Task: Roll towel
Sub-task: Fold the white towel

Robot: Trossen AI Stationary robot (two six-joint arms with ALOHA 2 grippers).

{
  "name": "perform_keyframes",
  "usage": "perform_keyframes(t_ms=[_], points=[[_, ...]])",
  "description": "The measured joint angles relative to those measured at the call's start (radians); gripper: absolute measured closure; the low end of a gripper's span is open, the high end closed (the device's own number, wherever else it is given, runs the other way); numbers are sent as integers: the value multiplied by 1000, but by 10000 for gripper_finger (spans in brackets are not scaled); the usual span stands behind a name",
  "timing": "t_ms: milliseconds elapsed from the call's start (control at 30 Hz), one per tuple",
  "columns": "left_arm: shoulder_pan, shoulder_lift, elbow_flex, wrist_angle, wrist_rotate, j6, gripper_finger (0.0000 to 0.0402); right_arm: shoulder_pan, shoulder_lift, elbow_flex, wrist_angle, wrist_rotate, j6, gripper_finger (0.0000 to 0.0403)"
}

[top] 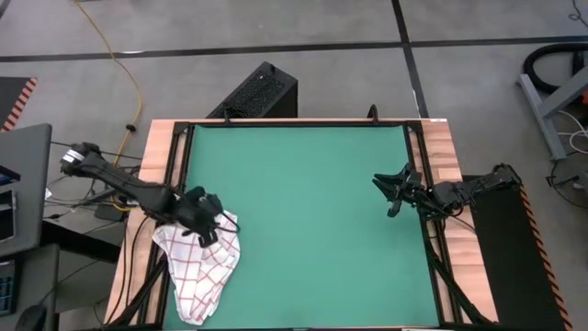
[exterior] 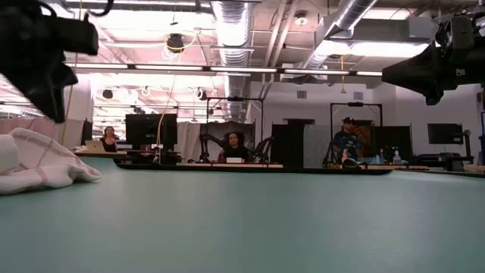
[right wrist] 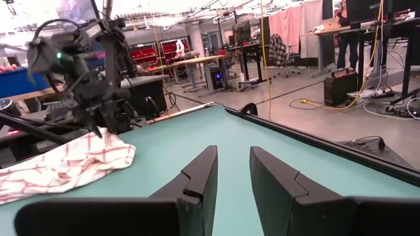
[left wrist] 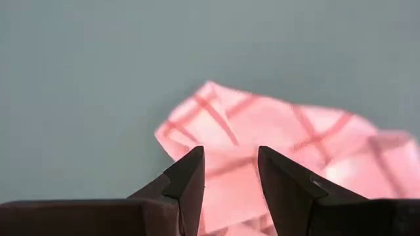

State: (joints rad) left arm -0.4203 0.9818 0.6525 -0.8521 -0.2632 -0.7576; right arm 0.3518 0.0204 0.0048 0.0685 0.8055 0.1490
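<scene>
Towel [top: 204,268] crumpled under left gripper [top: 209,227]

Left arm [top: 129,188]: dark, slender, jointed links; pale grey fitting at its outer end; matt black housing at the wrist.
Left tool [left wrist: 228,172]: two dark fingers [left wrist: 187,180], wedge-shaped, tapering to pointed tips, flat inner faces, stepped notch on each.
Right arm [top: 469,190]: dark, segmented, rounded joint casings, thin black cable along the links.
Right tool [right wrist: 231,172]: two black angular fingers [right wrist: 275,180], broad at the base, narrowing towards the tip, with moulded stepped notches on their upper faces.
</scene>
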Motion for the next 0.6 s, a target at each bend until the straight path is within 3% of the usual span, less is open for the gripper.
perform_keyframes(t_ms=[300, 500, 600], points=[[-70, 156, 0, 57, 73, 16, 269, 0, 0, 0, 0, 0, -2, 291], [-137, 128, 33, 51, 122, 36, 269, 0, 0, 0, 0, 0, -2, 291], [-164, 78, 99, -18, 91, 20, 269, 0, 0, 0, 0, 0, -2, 291]])
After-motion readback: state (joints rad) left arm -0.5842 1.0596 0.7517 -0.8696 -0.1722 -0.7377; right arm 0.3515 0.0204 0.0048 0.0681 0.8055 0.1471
